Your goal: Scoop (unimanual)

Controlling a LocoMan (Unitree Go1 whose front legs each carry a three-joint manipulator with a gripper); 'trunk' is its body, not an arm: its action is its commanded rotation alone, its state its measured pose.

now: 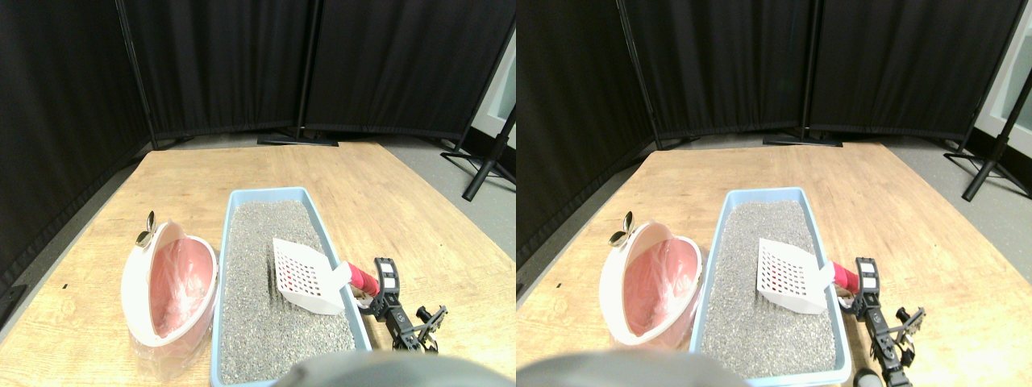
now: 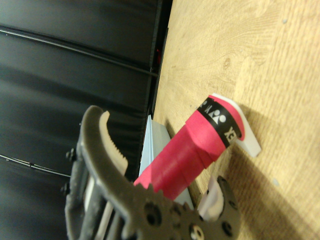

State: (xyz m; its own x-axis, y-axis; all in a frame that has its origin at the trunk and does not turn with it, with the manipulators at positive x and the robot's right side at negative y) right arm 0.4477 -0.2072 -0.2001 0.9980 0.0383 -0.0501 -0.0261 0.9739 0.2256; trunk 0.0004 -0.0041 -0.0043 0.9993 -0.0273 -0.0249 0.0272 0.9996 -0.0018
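The end effector (image 1: 377, 292), jaws gaping around the scoop's pink handle (image 1: 363, 280), is needing to clamp squarely before dragging through the litter (image 1: 266, 322)

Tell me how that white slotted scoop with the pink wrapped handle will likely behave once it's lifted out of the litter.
The scoop looks like thin rigid plastic, so probably stiff and light. Its slotted blade should let loose grains of litter sift through. The wrapped pink handle between the right gripper jaws probably resists slipping, though the long blade might lever downward if loaded.
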